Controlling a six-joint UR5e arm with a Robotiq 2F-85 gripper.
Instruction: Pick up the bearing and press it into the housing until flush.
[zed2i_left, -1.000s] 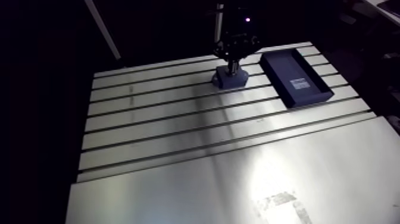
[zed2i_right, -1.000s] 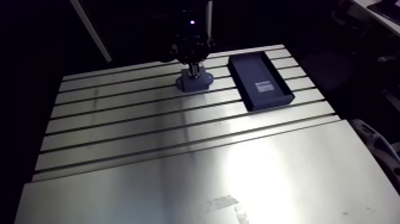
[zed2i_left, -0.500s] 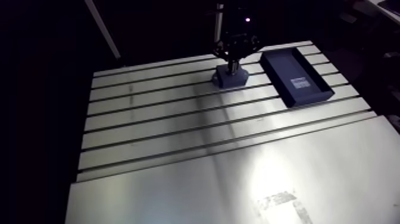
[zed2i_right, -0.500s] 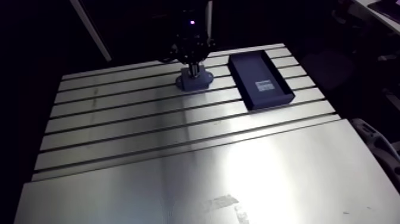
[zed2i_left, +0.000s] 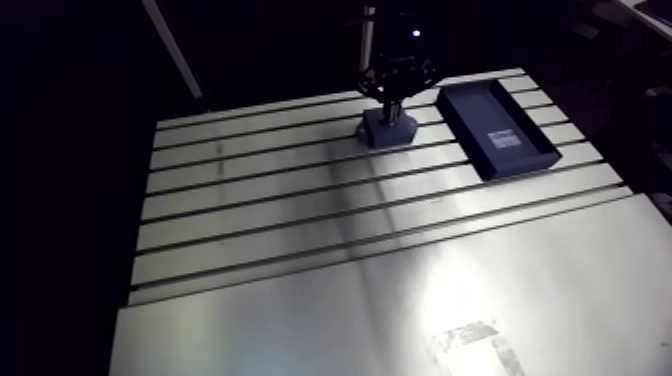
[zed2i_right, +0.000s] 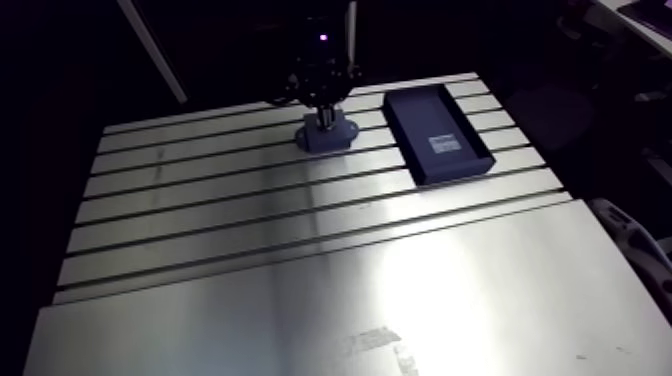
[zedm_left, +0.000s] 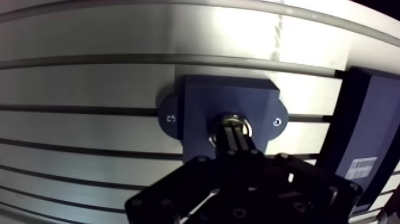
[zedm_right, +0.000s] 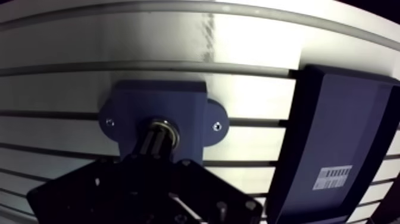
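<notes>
Work surface: slotted aluminium table (zed2i_left: 300, 250); parallel dark slots run across it beneath and to both sides of the gripper (zedm_left: 234, 132); well away from the gripper the slotted section ends and a smooth plate (zed2i_left: 560, 280) begins, carrying a bright patch of reflected light; beyond the table edges the surroundings are too dark to read.

Containers: one shallow, dark rectangular tray (zedm_right: 339, 131) lies flat on the table beside the gripper, near the housing (zedm_left: 196, 101) but apart from it, with bare table showing between the two; a white printed label (zedm_right: 332, 177) sits on the tray floor; the print is too small to read.

Housing: blue-grey block directly under the gripper, resting flat on the table; a rounded ear projects from each of two opposite sides, each with a small hole or marking; the ear-to-ear axis runs parallel to the table slots; the tray's long axis runs across the slots.

Bearing (zedm_left: 231, 117): seated in the central bore of the housing, visible as a metallic ring around the fingertips; its axis stands vertical, in line with the fingers, with the ring face upward; whether it sits flush with the housing top cannot be judged.

Tool state: the gripper points straight down over the bore; the two fingers (zedm_left: 229, 140) are clenched together, side by side with only a thin seam between them; their tips meet the centre of the bearing; nothing is clamped between them.
</notes>
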